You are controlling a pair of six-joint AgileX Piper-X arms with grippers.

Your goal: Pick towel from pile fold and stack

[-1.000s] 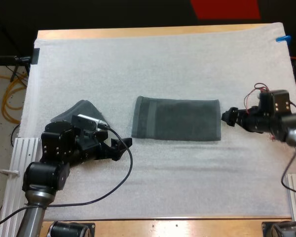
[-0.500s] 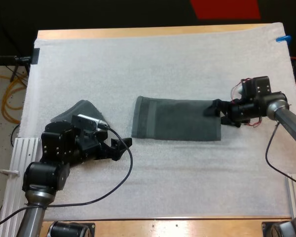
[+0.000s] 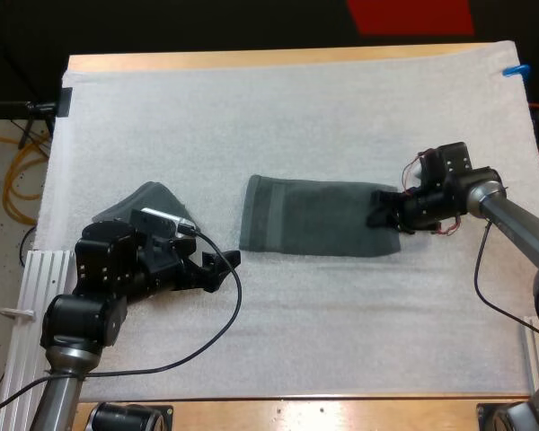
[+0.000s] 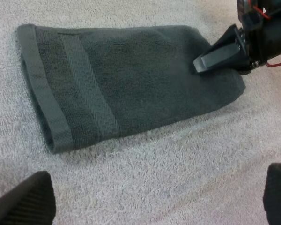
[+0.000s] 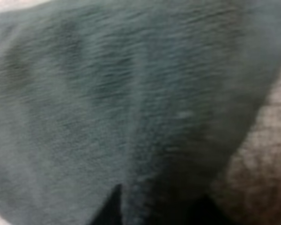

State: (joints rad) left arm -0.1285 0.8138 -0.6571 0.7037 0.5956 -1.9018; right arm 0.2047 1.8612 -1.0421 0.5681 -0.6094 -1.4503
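Observation:
A dark grey-green towel (image 3: 314, 218), folded into a long rectangle, lies flat in the middle of the white mat (image 3: 278, 117). My right gripper (image 3: 382, 214) is at its right end, shut on the towel's edge, and the cloth (image 5: 131, 93) creases up between the fingers. The left wrist view has one right finger (image 4: 220, 54) lying on top of the towel (image 4: 126, 79) at that end. My left gripper (image 3: 223, 268) stays open over bare mat, short of the towel's banded left end, with its fingers (image 4: 25, 199) wide apart and nothing between them.
A crumpled towel (image 3: 148, 199) of the same colour lies at the left of the mat, partly behind my left arm. Bare mat stretches in front of and behind the folded towel. The wooden table edge (image 3: 278, 57) runs along the far side.
My right arm has moved left from beyond the towel's right end onto that end and closed on the cloth, whose corner is now bunched. The left arm has not moved.

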